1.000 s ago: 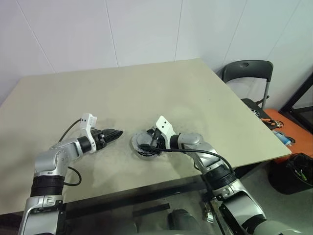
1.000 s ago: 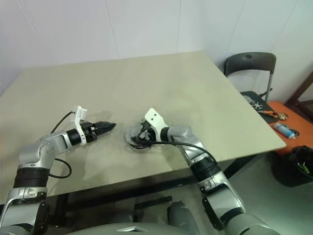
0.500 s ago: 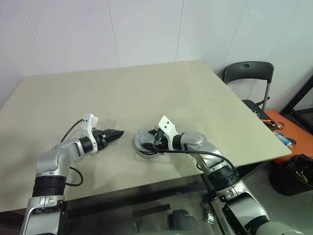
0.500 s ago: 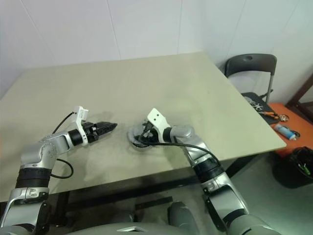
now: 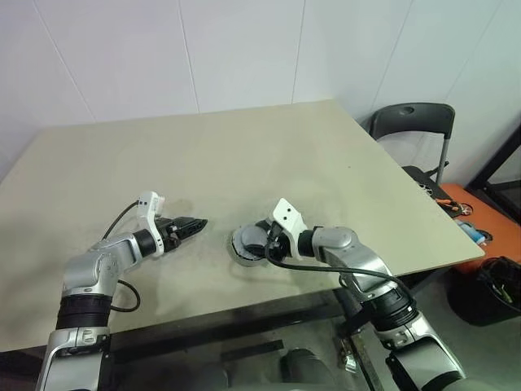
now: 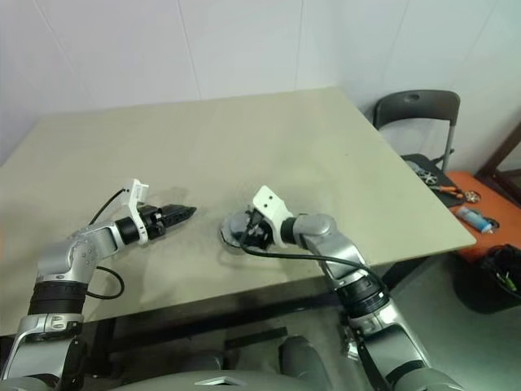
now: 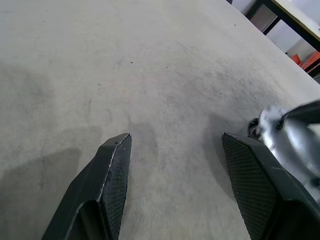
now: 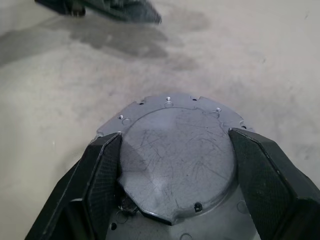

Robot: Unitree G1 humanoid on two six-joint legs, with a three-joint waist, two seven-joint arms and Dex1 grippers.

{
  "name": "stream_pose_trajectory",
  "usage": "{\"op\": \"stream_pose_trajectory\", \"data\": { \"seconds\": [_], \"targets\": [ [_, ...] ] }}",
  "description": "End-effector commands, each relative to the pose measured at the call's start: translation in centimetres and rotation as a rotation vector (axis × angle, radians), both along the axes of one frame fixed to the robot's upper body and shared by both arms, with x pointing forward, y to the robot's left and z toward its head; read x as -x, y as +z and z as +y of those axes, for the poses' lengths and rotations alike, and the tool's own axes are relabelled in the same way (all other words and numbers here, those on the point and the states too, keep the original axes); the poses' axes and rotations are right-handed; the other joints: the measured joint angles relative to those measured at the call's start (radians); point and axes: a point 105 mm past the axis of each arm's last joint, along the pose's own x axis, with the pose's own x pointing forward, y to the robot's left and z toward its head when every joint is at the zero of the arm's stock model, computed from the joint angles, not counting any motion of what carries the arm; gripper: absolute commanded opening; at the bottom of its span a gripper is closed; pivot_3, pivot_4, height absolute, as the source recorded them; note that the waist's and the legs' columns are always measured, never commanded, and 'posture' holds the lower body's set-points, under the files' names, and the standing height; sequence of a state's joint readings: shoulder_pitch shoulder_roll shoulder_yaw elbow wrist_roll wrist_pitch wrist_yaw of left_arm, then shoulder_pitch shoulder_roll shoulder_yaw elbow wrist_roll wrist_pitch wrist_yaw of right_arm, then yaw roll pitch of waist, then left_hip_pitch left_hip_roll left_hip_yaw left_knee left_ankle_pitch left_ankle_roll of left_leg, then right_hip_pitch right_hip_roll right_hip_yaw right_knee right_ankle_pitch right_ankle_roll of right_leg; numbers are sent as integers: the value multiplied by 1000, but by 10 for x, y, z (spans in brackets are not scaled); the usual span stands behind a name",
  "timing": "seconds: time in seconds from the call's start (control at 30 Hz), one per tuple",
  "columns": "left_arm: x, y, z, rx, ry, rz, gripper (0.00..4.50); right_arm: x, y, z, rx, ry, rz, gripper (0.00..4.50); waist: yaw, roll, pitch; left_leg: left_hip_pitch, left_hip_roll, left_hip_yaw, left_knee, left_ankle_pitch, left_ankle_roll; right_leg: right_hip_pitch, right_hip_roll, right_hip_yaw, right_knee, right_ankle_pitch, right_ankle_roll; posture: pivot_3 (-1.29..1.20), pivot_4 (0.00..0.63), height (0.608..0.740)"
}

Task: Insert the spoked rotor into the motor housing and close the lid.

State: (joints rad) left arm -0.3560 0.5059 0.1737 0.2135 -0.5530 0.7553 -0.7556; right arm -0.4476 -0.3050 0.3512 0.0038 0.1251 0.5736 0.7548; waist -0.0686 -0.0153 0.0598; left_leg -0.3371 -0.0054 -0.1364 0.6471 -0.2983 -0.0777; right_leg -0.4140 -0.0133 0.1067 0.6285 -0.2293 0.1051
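Observation:
The lid [image 8: 175,160], a grey metal disc with a notched, holed rim and a raised round middle, sits between the fingers of my right gripper [image 8: 175,135]. The gripper is shut on it, one finger against each side. From the head the lid [image 5: 245,242] shows low over the table's near middle, with my right gripper [image 5: 259,243] reaching in from the right. The motor housing's side shows beneath the lid; the spoked rotor is hidden under the lid and the gripper. My left gripper [image 5: 195,223] hovers open a short way left of the lid, with bare table between its fingers [image 7: 117,165].
The beige table [image 5: 244,147] stretches far back and to both sides. Off its right edge stand a dark chair [image 5: 411,122], an orange surface [image 5: 480,220] with small tools and a black bin [image 5: 498,289]. A white wall rises behind.
My right gripper has drawn a little to the right and toward the near edge. The dark inside seen under it earlier is now covered by grey metal. The left arm has kept still.

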Motion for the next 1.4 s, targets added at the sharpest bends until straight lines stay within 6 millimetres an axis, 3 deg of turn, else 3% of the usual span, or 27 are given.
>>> {"op": "stream_pose_trajectory", "data": {
  "seconds": [0.03,0.27,0.6,1.4],
  "targets": [
    [-2,14,2,-9,-1,-54,3055,2,-3,-7,60,27,-44,3231,0,0,0,1,0,0,0,0,0,1,0,0,0,-1,1,0,0,740],
    [2,12,3,-9,5,-48,3055,-3,-3,-9,50,-2,-53,3231,-1,0,0,2,0,0,0,0,0,3,0,0,-1,-1,2,0,0,740],
    [4,11,1,-9,8,-48,3055,-7,11,6,-28,28,-110,3231,-2,0,0,5,0,0,0,0,0,5,0,0,-1,-3,-1,0,0,740],
    [4,15,4,-21,6,-48,3055,11,-22,14,24,157,-16,3231,-4,0,0,6,0,0,-2,0,0,5,0,0,-2,-3,-1,0,0,740]
  ]
}}
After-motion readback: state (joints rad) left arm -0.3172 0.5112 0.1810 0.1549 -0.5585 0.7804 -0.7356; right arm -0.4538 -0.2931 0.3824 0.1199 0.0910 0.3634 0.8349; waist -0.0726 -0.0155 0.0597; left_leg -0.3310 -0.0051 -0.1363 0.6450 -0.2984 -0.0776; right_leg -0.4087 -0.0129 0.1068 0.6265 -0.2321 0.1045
